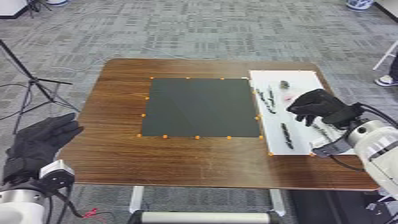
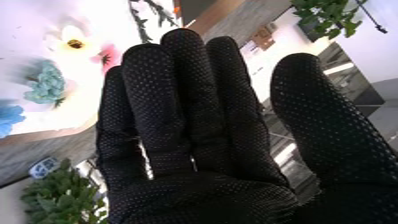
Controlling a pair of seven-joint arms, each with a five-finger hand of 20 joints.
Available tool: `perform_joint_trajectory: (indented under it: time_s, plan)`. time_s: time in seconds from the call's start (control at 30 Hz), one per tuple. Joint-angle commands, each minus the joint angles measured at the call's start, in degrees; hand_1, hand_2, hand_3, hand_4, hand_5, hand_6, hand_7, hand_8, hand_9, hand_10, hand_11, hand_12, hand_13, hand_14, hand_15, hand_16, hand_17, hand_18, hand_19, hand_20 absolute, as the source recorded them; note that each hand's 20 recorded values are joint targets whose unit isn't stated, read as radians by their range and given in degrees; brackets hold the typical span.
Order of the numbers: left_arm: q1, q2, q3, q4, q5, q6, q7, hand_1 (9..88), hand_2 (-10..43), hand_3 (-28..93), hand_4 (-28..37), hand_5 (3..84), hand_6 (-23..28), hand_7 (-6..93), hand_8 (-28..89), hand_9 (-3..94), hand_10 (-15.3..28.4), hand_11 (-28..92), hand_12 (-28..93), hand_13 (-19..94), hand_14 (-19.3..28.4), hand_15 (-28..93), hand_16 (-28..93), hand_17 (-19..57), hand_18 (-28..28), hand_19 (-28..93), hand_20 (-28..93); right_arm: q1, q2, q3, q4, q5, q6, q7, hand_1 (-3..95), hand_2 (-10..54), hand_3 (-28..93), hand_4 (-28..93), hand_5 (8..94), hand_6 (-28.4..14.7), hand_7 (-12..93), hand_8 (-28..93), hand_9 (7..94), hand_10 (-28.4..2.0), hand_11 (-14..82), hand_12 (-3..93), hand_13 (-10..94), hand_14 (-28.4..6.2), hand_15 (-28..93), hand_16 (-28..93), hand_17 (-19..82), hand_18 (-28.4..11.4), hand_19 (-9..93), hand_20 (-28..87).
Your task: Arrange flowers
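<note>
In the head view my right hand (image 1: 318,104) is over the white board (image 1: 282,142) on the table's right side. Dark stems (image 1: 287,136) lie on the board beside and left of the hand, and a small greyish flower (image 1: 284,85) rests near its far end. The right wrist view has my right hand (image 2: 191,135) with fingers straight, holding nothing; a cream flower (image 2: 75,43), a pink flower (image 2: 108,56), a teal flower (image 2: 46,84) and a blue flower (image 2: 9,119) lie beyond it. My left hand (image 1: 37,142), open, is off the table's left edge.
A dark square mat (image 1: 202,107) edged with orange markers lies mid-table, left of the white board. A black tripod (image 1: 34,80) stands on the floor at the left. Green plants (image 2: 60,197) show in the right wrist view.
</note>
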Motion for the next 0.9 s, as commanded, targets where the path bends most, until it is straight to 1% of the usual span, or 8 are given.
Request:
perform_joint_trajectory:
  time_s: [0.03,0.1,0.33,0.37,0.4,0.43,0.53,0.9]
  plan:
    - [-0.1,-0.24,0.34,-0.18,0.3,0.08,-0.32,25.9,5.2,85,-23.1,54.1,14.1,18.0,-11,45.8,21.4,38,11,33,24.3,56,-10,-5.5,17.8,46,11,0.7,0.1,-2.6,-1.6,-4.3,4.1,3.6,32.1,2.9,82,-25,57.4,-1.3,30,-18,64.2,-14.3,36.5,19.3,57,-14.1,70,19,18,-20.8,77,17]
    - [0.1,0.09,0.36,-0.18,-0.02,0.21,0.14,25.9,5.2,85,-23.2,54.1,14.1,18.0,-11,45.8,21.4,38,11,33,24.2,57,-10,-5.5,17.8,46,11,0.7,0.3,-3.8,-2.3,-7.7,5.3,5.6,31.9,2.4,82,-25,56.3,-1.4,30,-18,63.5,-14.5,36.0,19.1,57,-14.2,70,19,18,-20.9,77,17]
    - [-0.9,-0.66,0.44,-0.1,1.23,-0.29,-1.53,25.9,5.2,85,-23.1,54.1,14.1,18.1,-11,45.8,21.4,38,11,33,24.3,56,-10,-5.6,17.8,46,11,3.6,0.6,-10.9,-3.7,-14.7,10.1,12.2,30.8,-1.3,80,-25,52.1,-2.4,31,-18,59.5,-16.0,32.3,17.9,56,-14.6,71,19,18,-21.6,77,17]
    - [-0.7,-0.47,0.43,-0.13,0.91,-0.3,-1.07,25.9,5.2,85,-23.1,54.1,14.1,18.1,-11,45.9,21.4,38,11,33,24.3,56,-10,-5.6,17.8,46,11,5.0,0.8,-12.9,-3.6,-15.1,10.9,12.9,30.7,-1.5,80,-25,51.6,-2.5,31,-18,59.1,-16.1,32.0,17.9,56,-14.7,71,19,18,-21.7,77,17]
    - [-1.5,-1.08,0.57,-0.01,1.95,-0.84,-2.55,26.0,5.2,85,-23.2,54.1,14.1,18.1,-11,45.8,21.4,38,11,33,24.3,56,-10,-5.6,17.8,46,11,5.2,0.7,-13.8,-3.8,-15.6,11.7,14.2,30.7,-1.7,80,-25,50.9,-2.6,31,-18,58.6,-16.2,31.8,17.9,56,-14.7,71,19,18,-21.8,77,17]
    - [-1.6,-0.9,0.69,0.01,1.85,-0.78,-2.35,26.0,5.2,85,-23.2,54.1,14.1,18.1,-11,45.8,21.4,38,11,33,24.3,56,-10,-5.6,17.8,46,11,6.3,0.9,-15.6,-3.5,-15.9,13.2,14.9,30.7,-1.9,80,-25,50.7,-2.6,31,-18,58.4,-16.2,31.7,17.9,56,-14.7,71,19,18,-21.9,77,17]
    - [-2.7,-1.73,1.11,0.08,2.99,-1.25,-4.04,26.0,5.2,85,-23.1,54.1,14.1,18.2,-11,45.8,21.4,38,11,33,24.3,56,-10,-5.6,17.8,46,11,9.2,0.2,-20.0,-2.9,-17.0,15.9,18.7,31.1,-2.4,81,-25,50.1,-2.8,31,-18,58.2,-16.4,31.6,17.9,56,-14.6,71,18,18,-22.0,77,16]
    - [-4.3,-2.44,1.57,0.33,4.05,-1.83,-5.31,25.9,5.1,85,-23.1,54.1,14.1,18.2,-11,45.7,21.4,38,11,33,24.2,56,-10,-5.6,17.8,46,11,18.3,-0.3,-33.8,-0.5,-32.5,18.5,32.6,32.5,-3.7,81,-25,50.0,-3.2,33,-18,57.2,-16.8,32.6,17.9,55,-14.7,71,18,19,-22.3,79,14]
